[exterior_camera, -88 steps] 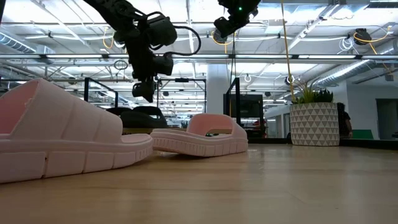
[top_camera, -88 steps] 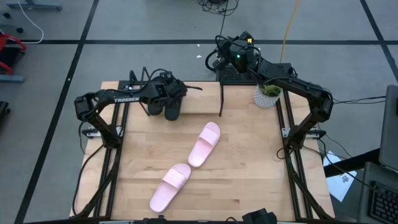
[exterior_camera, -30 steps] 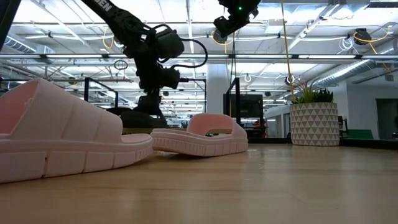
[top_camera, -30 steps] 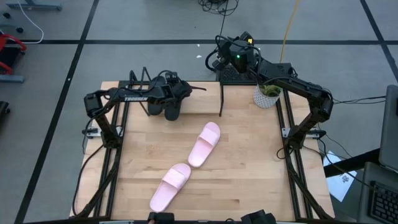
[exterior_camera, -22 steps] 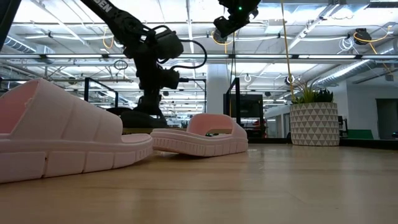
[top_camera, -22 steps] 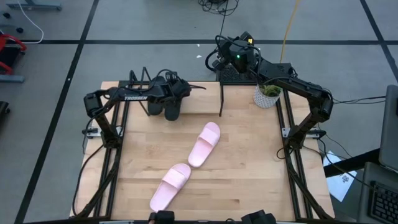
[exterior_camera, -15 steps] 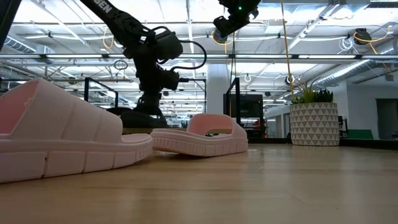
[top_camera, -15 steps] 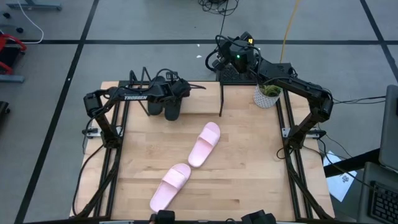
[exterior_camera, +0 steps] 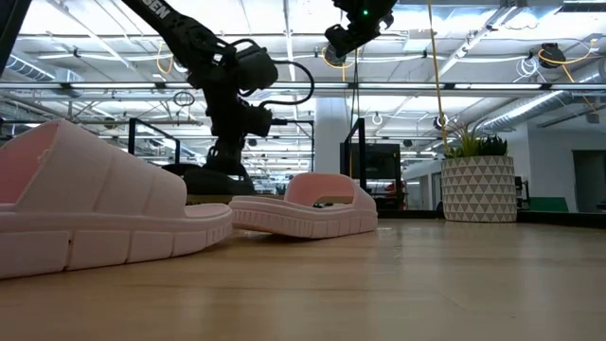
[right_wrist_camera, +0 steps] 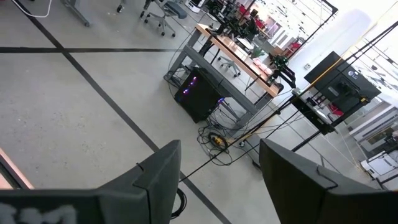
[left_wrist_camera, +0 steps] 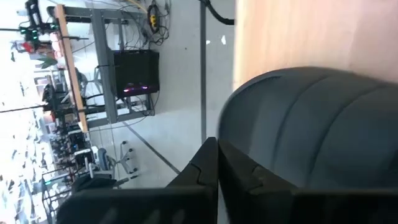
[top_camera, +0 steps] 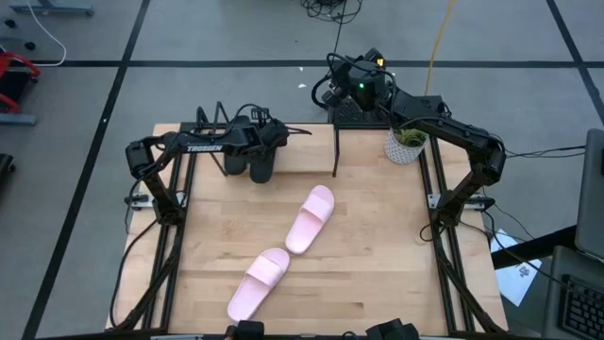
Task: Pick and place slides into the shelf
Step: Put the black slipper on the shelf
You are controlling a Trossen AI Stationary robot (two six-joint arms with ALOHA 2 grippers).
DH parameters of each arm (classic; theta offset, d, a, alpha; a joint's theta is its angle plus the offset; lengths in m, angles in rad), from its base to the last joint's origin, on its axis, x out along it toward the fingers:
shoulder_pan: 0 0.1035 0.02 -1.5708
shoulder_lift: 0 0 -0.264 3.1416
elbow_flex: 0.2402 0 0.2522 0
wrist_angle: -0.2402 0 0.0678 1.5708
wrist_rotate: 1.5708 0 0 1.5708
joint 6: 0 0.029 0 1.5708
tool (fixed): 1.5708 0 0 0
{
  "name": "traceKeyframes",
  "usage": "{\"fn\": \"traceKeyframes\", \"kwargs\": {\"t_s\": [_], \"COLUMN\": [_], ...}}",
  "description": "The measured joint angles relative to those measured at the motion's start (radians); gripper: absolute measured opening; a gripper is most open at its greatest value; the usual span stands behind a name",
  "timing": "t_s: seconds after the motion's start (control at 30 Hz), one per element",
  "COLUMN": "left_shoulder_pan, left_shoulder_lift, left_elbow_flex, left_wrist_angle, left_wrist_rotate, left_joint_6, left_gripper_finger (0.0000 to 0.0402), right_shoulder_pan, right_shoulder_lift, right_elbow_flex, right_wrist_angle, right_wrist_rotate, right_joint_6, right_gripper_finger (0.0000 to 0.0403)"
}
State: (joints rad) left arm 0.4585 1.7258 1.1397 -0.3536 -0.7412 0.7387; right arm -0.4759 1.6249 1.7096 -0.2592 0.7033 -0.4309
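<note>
Two pink slides point(top_camera: 310, 218) lying mid-table, potted plant point(top_camera: 407, 144) sitting at two o'clock, left gripper point(left_wrist_camera: 216, 171) pressing closed against a black slide point(top_camera: 260, 161), right gripper point(right_wrist_camera: 219, 163) hanging open, empty.

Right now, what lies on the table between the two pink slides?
Nothing: in the high view only bare wooden table separates the nearer pink slide from the farther pink slide; their ends nearly meet.

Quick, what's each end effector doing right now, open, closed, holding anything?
Left end effector: closed, fingers together beside the black slide, not clearly holding it.
Right end effector: open, empty, raised behind the table's far edge.
</note>
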Motion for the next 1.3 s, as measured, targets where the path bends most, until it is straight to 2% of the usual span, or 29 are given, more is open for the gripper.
{"fn": "traceKeyframes", "kwargs": {"t_s": [0.1, 0.23, 0.37, 0.47, 0.67, 0.83, 0.97, 1.07, 1.2, 1.3], "left_shoulder_pan": [-0.009, -0.016, -0.026, -0.050, -0.103, -0.114, -0.107, -0.093, -0.079, -0.070], "left_shoulder_lift": [-0.037, -0.106, -0.164, -0.195, -0.231, -0.221, -0.204, -0.208, -0.205, -0.206], "left_elbow_flex": [0.000, 0.002, 0.001, 0.000, 0.001, 0.001, -0.028, -0.076, -0.137, -0.178], "left_wrist_angle": [-0.006, -0.049, -0.163, -0.256, -0.314, -0.356, -0.340, -0.253, -0.182, -0.123], "left_wrist_rotate": [0.012, 0.104, 0.192, 0.199, 0.202, 0.265, 0.241, 0.228, 0.178, 0.186], "left_joint_6": [0.005, -0.006, -0.053, -0.114, -0.235, -0.268, -0.244, -0.225, -0.173, -0.160], "left_gripper_finger": [0.0005, 0.0008, 0.0030, 0.0060, 0.0139, 0.0206, 0.0247, 0.0267, 0.0275, 0.0269], "right_shoulder_pan": [0.000, 0.000, 0.000, 0.000, 0.000, 0.000, 0.000, 0.000, 0.000, 0.000], "right_shoulder_lift": [0.000, 0.000, 0.000, 0.000, 0.000, 0.000, 0.000, 0.000, 0.000, 0.000], "right_elbow_flex": [0.000, 0.000, 0.000, 0.000, 0.000, 0.000, 0.000, 0.000, 0.000, 0.000], "right_wrist_angle": [0.000, 0.000, 0.000, 0.000, 0.000, 0.000, 0.000, 0.000, 0.000, 0.000], "right_wrist_rotate": [0.000, 0.000, 0.000, 0.000, 0.000, 0.000, 0.000, 0.000, 0.000, 0.000], "right_joint_6": [0.000, 0.000, 0.000, 0.019, 0.026, 0.026, 0.026, 0.026, 0.026, 0.026], "right_gripper_finger": [0.0205, 0.0205, 0.0205, 0.0205, 0.0205, 0.0205, 0.0205, 0.0205, 0.0205, 0.0205]}}
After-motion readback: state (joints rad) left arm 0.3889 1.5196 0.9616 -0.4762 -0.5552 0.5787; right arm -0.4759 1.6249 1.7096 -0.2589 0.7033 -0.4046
